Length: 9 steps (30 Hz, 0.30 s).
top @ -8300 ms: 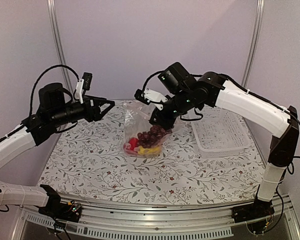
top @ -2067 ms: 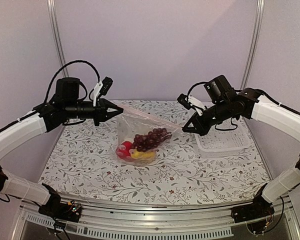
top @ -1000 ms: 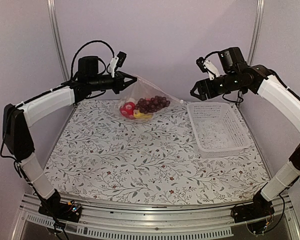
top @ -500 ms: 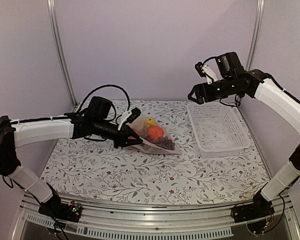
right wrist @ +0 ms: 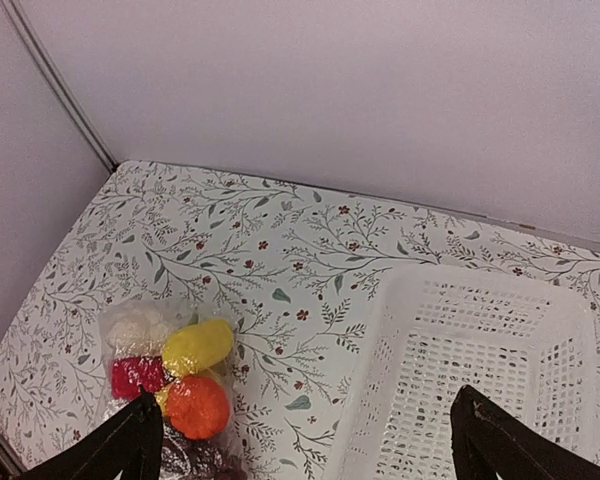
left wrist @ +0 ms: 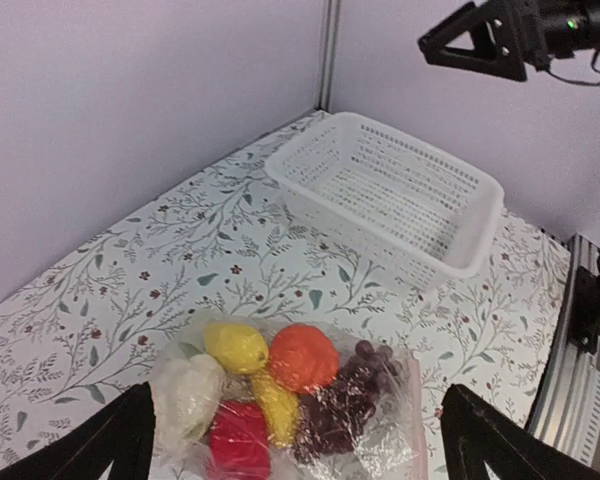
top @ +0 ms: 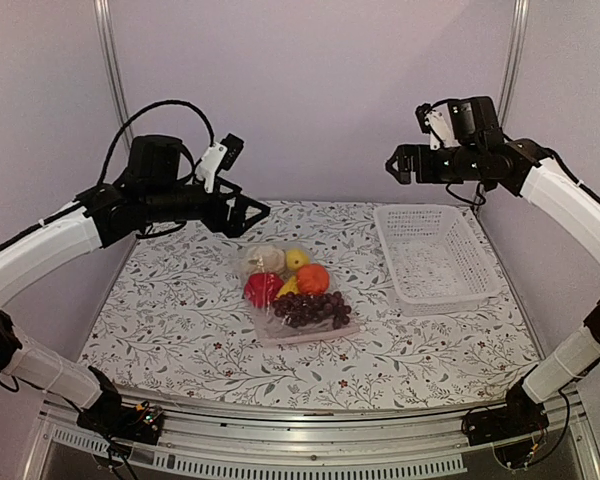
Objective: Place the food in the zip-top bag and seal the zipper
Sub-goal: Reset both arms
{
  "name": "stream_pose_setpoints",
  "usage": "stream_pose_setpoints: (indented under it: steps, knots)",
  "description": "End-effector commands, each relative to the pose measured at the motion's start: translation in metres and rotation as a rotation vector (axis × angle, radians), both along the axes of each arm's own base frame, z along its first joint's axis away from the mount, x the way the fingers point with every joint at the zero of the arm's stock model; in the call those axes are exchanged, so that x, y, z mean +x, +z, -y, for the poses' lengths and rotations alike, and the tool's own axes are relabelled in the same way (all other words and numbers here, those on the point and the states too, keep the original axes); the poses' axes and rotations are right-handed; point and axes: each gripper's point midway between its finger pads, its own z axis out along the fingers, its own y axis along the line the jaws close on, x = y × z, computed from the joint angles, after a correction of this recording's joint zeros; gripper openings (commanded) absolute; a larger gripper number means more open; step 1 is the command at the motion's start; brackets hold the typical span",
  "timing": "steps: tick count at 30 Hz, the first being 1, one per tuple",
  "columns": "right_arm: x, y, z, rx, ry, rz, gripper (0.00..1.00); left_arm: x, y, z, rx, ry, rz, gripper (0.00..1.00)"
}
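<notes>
Upper left in the top view, the left tool point(top: 248, 212) is being held spread, gripping nothing. At centre, one bag point(top: 310, 334) is being supported flat by the bench point(top: 180, 340), with six food pieces point(top: 313, 278) inside. Its zipper point(left wrist: 417, 400), only faintly seen, is probably best being pressed end to end. One basket point(top: 435, 295) is being seen at right. Upper right, the right tool point(top: 398, 165) is likewise being held spread.

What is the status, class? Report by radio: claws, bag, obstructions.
Left claw open, empty, raised. Right claw open, empty, high. Zip-top bag flat on table, food inside; seal unclear. White basket apart, to the side.
</notes>
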Motion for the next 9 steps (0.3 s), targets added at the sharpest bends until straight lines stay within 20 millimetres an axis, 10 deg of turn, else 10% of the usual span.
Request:
stream_pose_setpoints:
  steps: [1,9]
  knots:
    - [0.016,0.058,0.044,0.061,-0.259,0.168,0.99,0.068,0.043,-0.045,0.006,0.413,0.041,1.00]
    - [0.004,0.146,0.083,0.043,-0.395,0.439,0.99,0.100,0.118,-0.091,-0.141,0.665,0.111,1.00]
